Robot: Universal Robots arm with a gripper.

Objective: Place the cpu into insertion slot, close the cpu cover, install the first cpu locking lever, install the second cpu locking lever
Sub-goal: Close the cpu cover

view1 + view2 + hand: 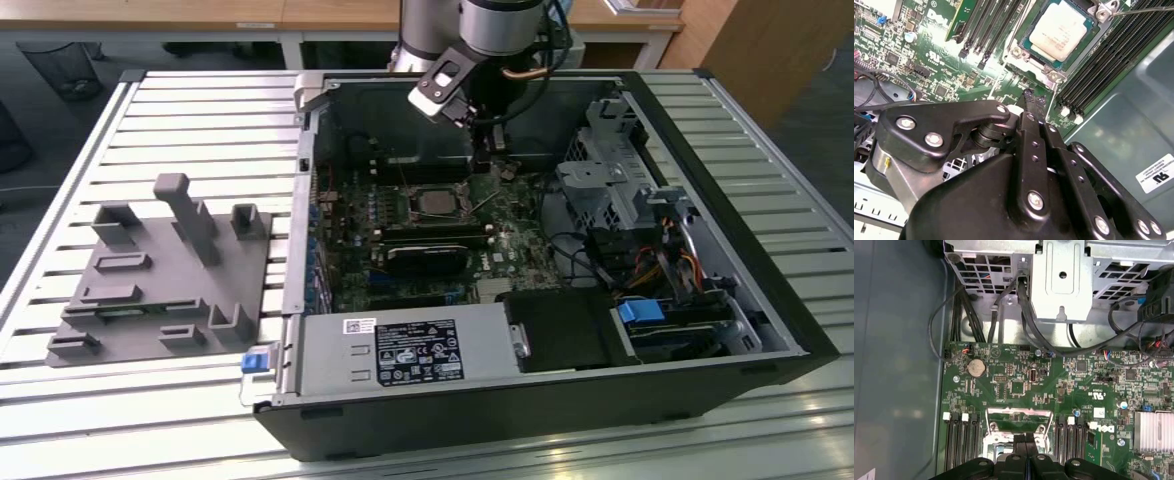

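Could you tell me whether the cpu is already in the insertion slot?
Yes, in the second wrist view the cpu lies flat inside the insertion slot.

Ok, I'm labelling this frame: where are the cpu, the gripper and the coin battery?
cpu (1059,30), second wrist view, middle of its silvery top.
gripper (1034,99), second wrist view, at its fingertips.
coin battery (976,368), first wrist view, middle of its round face.

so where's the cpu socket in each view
exterior view: socket mid-board, toward the exterior view's left of the end effector
second wrist view: socket just past the end effector
first wrist view: socket right ahead of the end effector
shared landmark: the end effector
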